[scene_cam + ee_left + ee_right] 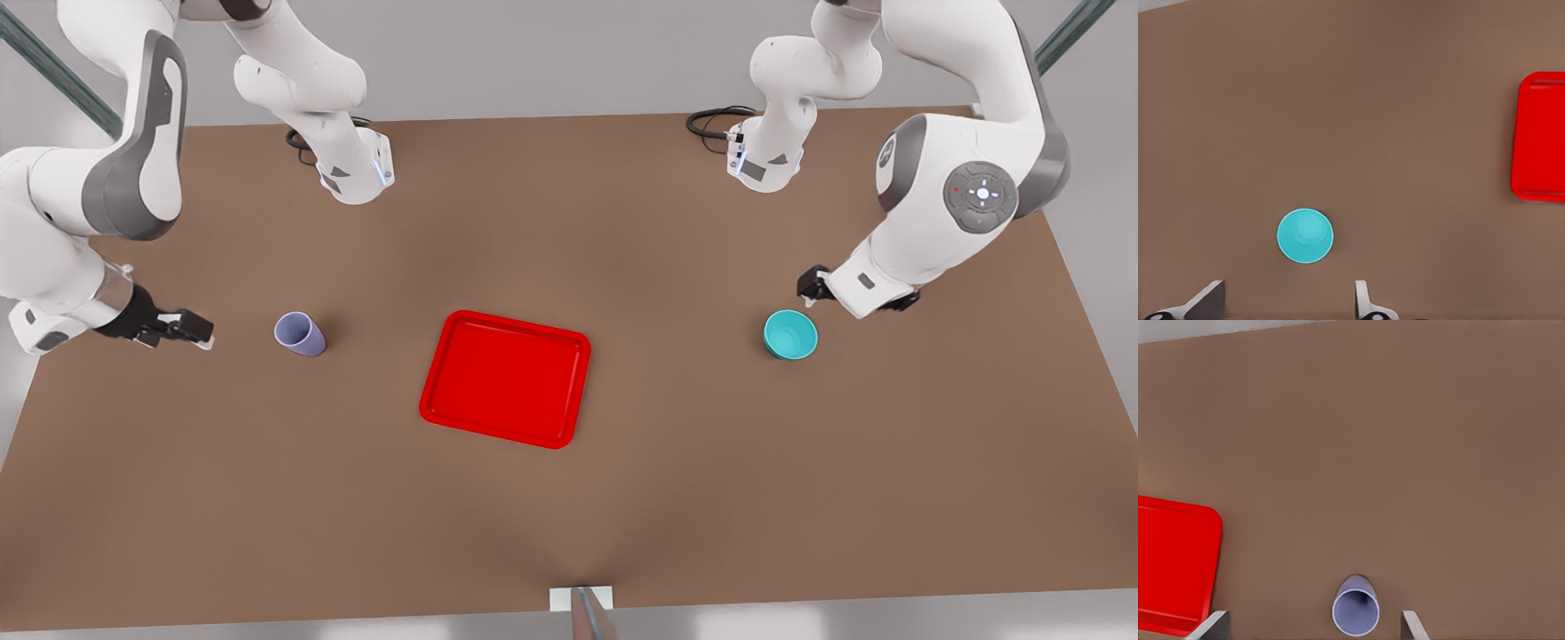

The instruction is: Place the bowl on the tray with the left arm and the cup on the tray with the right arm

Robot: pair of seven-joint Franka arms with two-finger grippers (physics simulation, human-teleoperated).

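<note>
A: Going from the front view's left, what are you seeing on the surface?

B: You are looking at a plain brown table [569, 516] lying under pale grey surroundings. The right gripper [203, 332] is hanging at the front view's left edge; its fingers [1208, 628] are standing wide apart and gripping nothing. The cup [300, 334] is standing upright on the table just ahead of those fingertips, lined up with the gap between them, not touching either one.

A: And the middle?

B: The tray [506, 378] is lying flat on the table, bare, well apart from both sets of fingers.

A: The far side?

B: The bowl [790, 334] is sitting upright on the table near the left gripper [811, 289]. In the left wrist view its fingers [1363, 300] are spread wide, holding nothing, and the bowl is resting just ahead of them, between the two fingertip lines, nearer the middle of the gap.

A: Any lettering for you to read?

B: You are getting no legible writing; small marks on the arm casings are too tiny to make out.
</note>
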